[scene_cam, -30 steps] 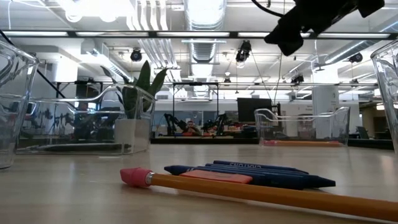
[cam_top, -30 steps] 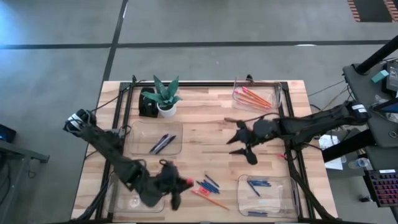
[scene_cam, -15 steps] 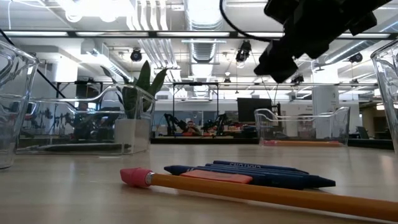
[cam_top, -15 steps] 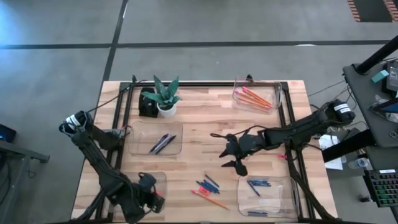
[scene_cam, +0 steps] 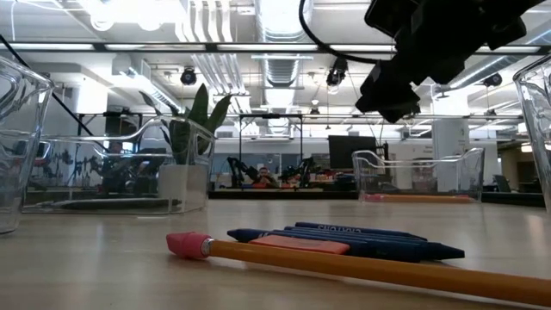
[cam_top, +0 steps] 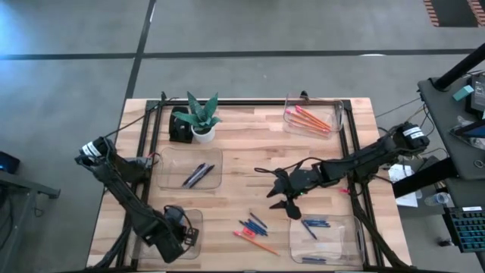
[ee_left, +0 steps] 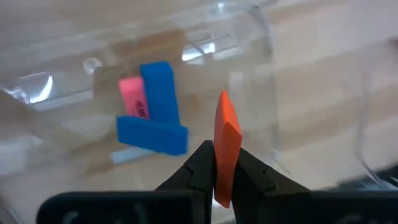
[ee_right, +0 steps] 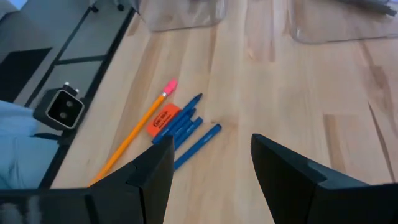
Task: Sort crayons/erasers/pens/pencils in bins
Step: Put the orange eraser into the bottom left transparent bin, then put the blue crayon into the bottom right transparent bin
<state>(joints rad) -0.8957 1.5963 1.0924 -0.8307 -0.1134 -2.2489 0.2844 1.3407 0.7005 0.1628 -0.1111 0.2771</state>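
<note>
My left gripper point(cam_top: 179, 236) hangs over the near-left bin point(cam_top: 155, 244), shut on an orange eraser point(ee_left: 226, 134). Under it in that bin lie a pink eraser point(ee_left: 132, 98) and two blue erasers point(ee_left: 158, 99). My right gripper point(cam_top: 284, 199) is open above the table's middle, a little to the far right of a pile. That pile holds an orange pencil point(ee_right: 134, 142) with a pink tip, blue crayons point(ee_right: 186, 129) and an orange eraser point(ee_right: 163, 119), all flat on the wood. In the low view the pencil point(scene_cam: 362, 269) lies nearest. My left gripper pinches the orange eraser between its two fingertips by its two broad faces, at the end point(ee_left: 224, 180) nearest the fingers. The fingers point steeply down from above. The eraser sticks out beyond the fingertips, lifted clear above the bin's floor.
A bin with dark pens point(cam_top: 191, 170) sits left of the middle. A bin with orange pencils point(cam_top: 311, 115) is at the far right and one with blue crayons point(cam_top: 327, 233) at the near right. A potted plant point(cam_top: 200, 120) stands at the far edge.
My left gripper has carried the orange eraser from beside the pile toward the table's left edge, over the near-left bin, sinking and tipping to point down. My right gripper, still open, has come down and toward the near edge and left, closer to the pile.
</note>
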